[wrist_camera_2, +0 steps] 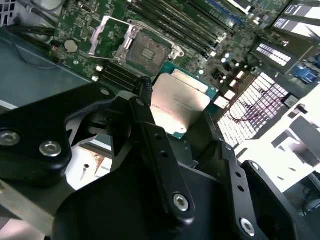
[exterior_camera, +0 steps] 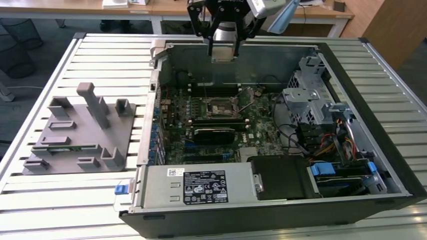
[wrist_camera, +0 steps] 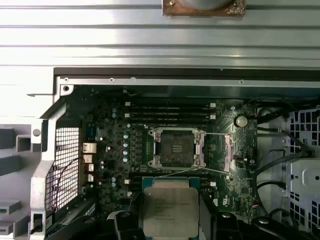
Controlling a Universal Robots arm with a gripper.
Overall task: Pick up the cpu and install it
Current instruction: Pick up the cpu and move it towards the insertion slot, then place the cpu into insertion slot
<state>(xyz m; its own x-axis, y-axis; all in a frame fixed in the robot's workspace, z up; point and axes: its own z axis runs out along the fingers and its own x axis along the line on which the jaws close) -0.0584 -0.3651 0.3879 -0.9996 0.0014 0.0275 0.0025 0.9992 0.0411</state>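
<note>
My gripper (exterior_camera: 223,54) hangs above the far wall of the open computer case (exterior_camera: 373,70), shut on the cpu (exterior_camera: 223,59). In the second wrist view the cpu (wrist_camera_2: 180,102) is a flat silver square with a teal edge, clamped between the two black fingers (wrist_camera_2: 150,130). The first wrist view shows the cpu (wrist_camera: 170,207) held above the motherboard, short of the socket (wrist_camera: 176,147). The socket (exterior_camera: 220,106) lies in the middle of the board with its metal retention frame (wrist_camera_2: 107,35) swung open and its lever (wrist_camera: 200,171) raised. Nothing sits in the socket (wrist_camera_2: 147,50).
A grey plastic fixture (exterior_camera: 80,132) with upright blocks lies on the slatted table at the exterior view's left. Inside the case are memory slots (exterior_camera: 213,90), a black heatsink block (exterior_camera: 213,134), the power supply (exterior_camera: 200,185), a black drive bay (exterior_camera: 283,175) and cables (exterior_camera: 327,145).
</note>
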